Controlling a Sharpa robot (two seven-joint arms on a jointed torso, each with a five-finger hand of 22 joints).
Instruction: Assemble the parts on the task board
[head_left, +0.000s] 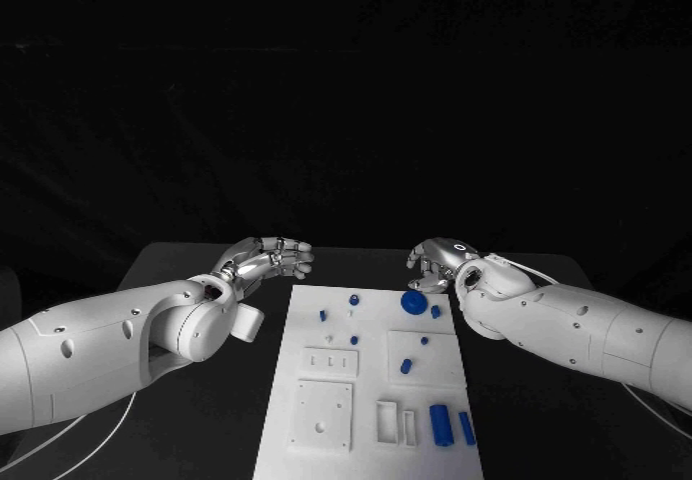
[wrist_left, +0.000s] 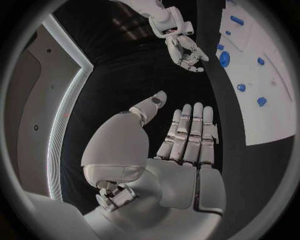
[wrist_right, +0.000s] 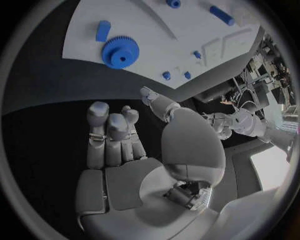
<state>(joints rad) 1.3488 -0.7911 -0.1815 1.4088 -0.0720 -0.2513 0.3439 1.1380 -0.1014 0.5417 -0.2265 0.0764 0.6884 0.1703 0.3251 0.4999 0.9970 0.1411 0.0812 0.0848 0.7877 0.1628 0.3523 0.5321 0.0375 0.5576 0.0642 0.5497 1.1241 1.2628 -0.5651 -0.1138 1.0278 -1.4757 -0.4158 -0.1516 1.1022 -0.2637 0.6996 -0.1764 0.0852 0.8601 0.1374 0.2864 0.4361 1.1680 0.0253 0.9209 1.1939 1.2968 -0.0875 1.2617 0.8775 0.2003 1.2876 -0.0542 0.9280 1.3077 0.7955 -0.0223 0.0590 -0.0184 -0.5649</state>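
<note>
Nothing is held by either the left hand (head_left: 268, 260) or the right hand (head_left: 440, 262); both are kept released beyond the task board (head_left: 325, 400). A blue gear (head_left: 414, 301) and pegs (head_left: 449, 425) lie apparently loose; assembly seems barely begun.

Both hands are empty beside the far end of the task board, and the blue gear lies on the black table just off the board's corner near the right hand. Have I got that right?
Not quite. The blue gear lies on the white task board itself, near its far corner, not on the table; the right wrist view shows it. The left hand and right hand do hold nothing.
</note>
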